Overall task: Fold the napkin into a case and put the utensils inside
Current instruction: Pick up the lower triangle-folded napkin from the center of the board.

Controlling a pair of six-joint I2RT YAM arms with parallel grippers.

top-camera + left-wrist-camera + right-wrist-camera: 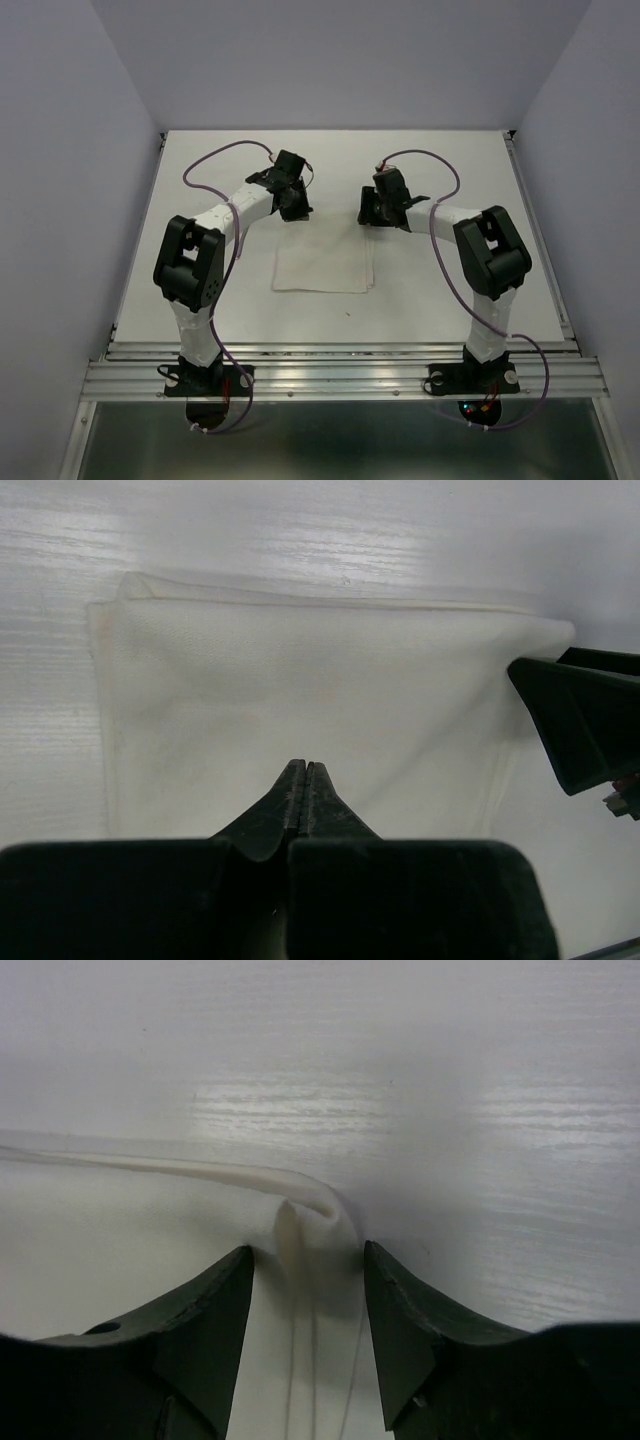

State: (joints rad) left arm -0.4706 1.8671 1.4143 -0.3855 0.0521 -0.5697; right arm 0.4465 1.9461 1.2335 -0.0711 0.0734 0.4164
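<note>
Napkin (322,265): is lying folded in layers in the middle of the counter (420,295), flat except for one far corner, which is puckering up.
Left fingers (303,785): are pressing together on nothing, hovering at the napkin's far left edge.
Right fingers (370,212): are standing apart, straddling the puckered far right corner without clamping it.

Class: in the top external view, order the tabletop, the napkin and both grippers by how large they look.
1. tabletop
2. napkin
3. left gripper and right gripper: they look alike, so no ranking between them.
</note>
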